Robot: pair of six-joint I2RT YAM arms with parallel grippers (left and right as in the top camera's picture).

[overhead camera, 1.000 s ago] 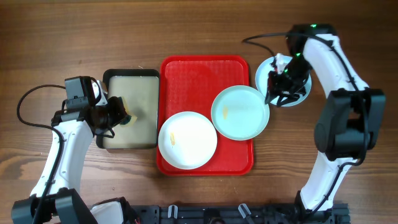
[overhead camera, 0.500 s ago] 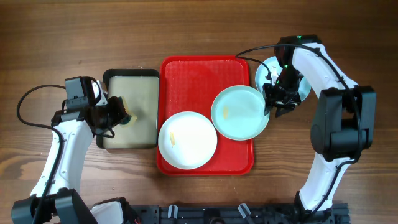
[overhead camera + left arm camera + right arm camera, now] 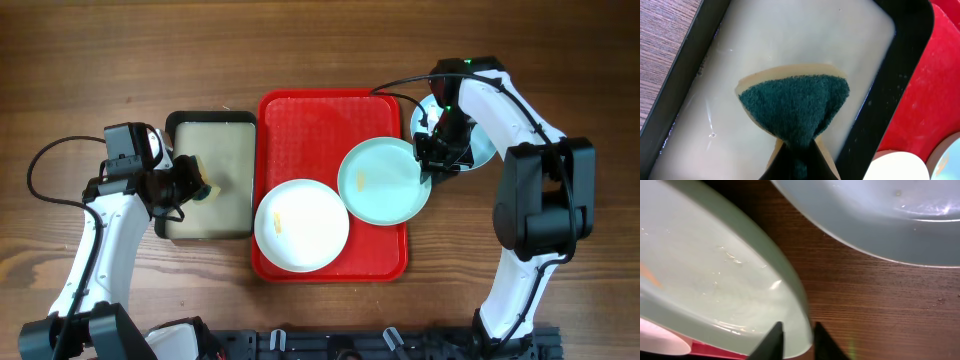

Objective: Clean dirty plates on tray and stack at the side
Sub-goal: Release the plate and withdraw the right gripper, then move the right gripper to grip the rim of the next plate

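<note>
My right end effector (image 3: 796, 331) is closing on the aqua plate (image 3: 380, 185) at its right rim, centre-right of frame; my left end effector (image 3: 800, 147) pinches a sponge (image 3: 795, 105).

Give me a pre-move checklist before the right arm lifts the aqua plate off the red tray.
1. Right claw straddles the aqua plate rim: ok, one finger on each side.
2. Grip closed firmly on that rim: not ok, the claw is still closing.
3. Aqua plate wiped clean: not ok, an orange smear shows on it.
4. Aqua plate free of the white plate: cannot tell, their rims meet in the overhead view.
5. Side plate apart from the aqua rim: ok, bare wood shows between them.
6. Left claw has the sponge: ok, pinched over the beige tray.
</note>
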